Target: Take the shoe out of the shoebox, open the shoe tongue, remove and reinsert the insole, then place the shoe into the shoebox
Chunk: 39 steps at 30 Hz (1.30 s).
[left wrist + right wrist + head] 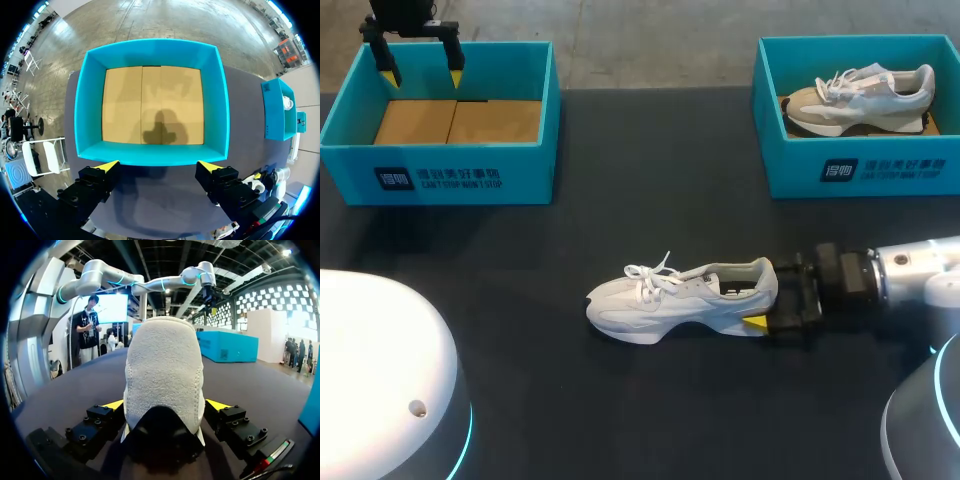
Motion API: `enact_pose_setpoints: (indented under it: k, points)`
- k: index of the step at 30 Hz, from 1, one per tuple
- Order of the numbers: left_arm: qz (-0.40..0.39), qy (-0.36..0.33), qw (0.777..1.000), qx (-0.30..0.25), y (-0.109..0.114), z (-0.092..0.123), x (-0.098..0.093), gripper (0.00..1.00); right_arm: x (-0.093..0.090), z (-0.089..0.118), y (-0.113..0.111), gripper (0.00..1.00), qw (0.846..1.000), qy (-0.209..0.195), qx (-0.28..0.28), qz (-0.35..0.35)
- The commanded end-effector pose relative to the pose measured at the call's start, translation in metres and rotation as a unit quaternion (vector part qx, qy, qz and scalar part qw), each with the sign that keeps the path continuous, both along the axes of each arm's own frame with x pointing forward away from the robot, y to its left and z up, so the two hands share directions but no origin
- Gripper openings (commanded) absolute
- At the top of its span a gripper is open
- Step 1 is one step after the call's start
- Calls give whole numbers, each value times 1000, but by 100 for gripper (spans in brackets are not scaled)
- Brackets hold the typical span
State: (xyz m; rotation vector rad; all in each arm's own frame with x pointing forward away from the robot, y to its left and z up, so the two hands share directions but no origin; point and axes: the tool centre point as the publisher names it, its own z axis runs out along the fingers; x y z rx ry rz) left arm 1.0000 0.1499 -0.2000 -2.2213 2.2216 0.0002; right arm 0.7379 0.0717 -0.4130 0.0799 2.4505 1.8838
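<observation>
Target item: white shoe (680,295), lying on its sole at centre frame on the dark worktop (620,420), toe toward the left, laces loose on top.

Right gripper (768,298): comes in low from the right; jaws set either side of the heel and, judged from the wrist view, not yet closed against it.

Left gripper (421,70): hangs over the far edge of the empty shoebox (440,165) at upper left; jaws wide apart, nothing in them.

Also present: second shoebox (860,170) at upper right, with a tan-and-white shoe (865,95) inside.

Step in hand, as judged: shoe is out; tongue not yet opened.

Next move calls for: the right gripper to close on the heel before the left arm crosses to lift the tongue clear of the laces.
</observation>
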Motion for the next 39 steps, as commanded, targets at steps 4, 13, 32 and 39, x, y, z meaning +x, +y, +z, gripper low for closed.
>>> enact_pose_setpoints:
  k: [4, 13, 32, 39]
  points:
    - [0, 0, 1000, 0, 0, 0, 0, 100, 3, -3, 9, 100, 1000, 0, 1, 2]
    - [0, 0, 1000, 0, 0, 0, 0, 100, 5, -7, 14, 100, 1000, 4, 3, 5]
    - [0, 0, 1000, 0, 0, 0, 0, 100, 4, -9, 17, 0, 1000, 1, 12, 8]
    - [0, 0, 1000, 0, 0, 0, 0, 100, 2, -8, 16, 0, 1000, 1, 14, 7]
